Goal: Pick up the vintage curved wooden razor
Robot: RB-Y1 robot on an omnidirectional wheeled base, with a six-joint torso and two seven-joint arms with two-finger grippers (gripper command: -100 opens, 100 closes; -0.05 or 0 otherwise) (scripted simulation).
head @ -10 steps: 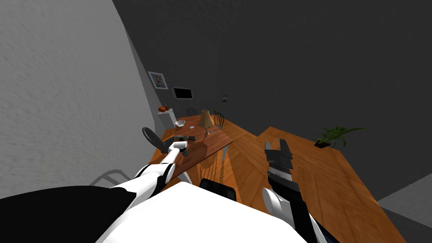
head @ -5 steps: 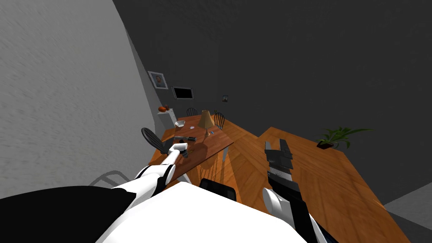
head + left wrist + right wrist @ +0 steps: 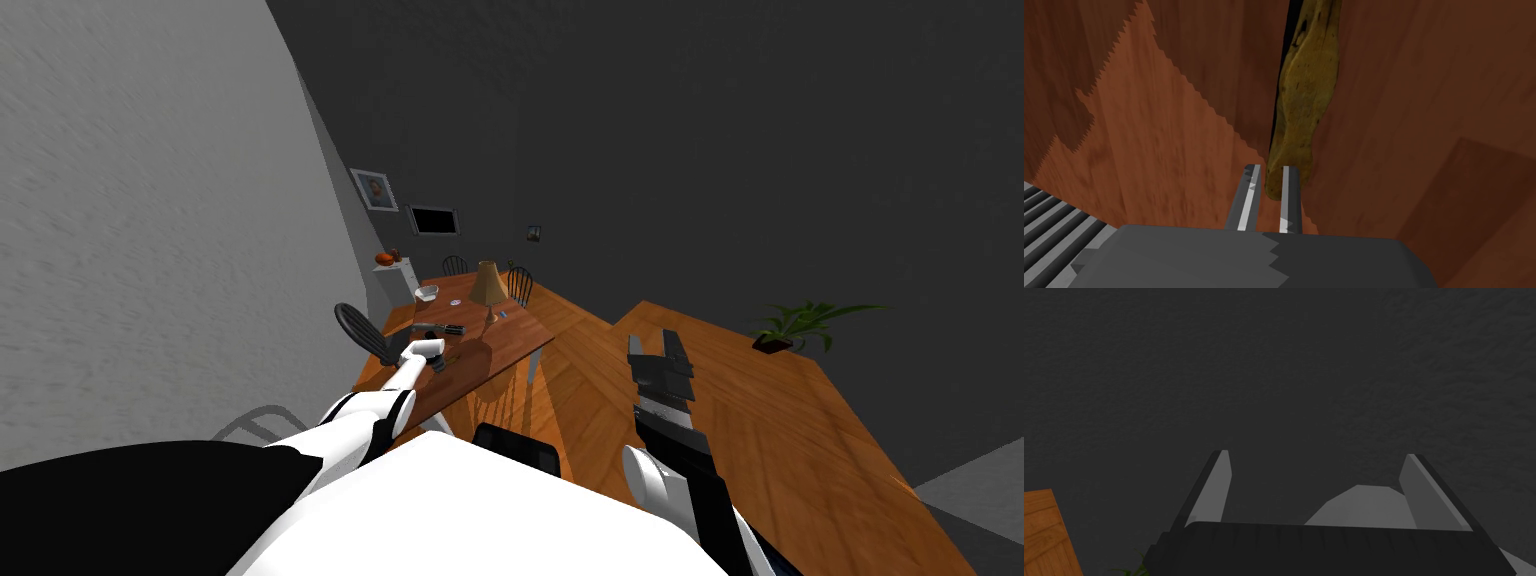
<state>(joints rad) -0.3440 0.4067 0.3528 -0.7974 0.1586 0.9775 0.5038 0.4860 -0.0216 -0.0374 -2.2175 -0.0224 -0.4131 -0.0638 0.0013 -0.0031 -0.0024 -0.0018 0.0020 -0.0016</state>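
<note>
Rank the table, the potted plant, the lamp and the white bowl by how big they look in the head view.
1. Table.
2. Potted plant, by its leaf spread.
3. Lamp; close to the plant, so that pair is unsure.
4. White bowl.
They stand at different depths, so this is apparent size only.

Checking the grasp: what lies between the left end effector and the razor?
Nothing: the left wrist view shows the left end effector open above the near end of the razor, over the brown table.
</note>
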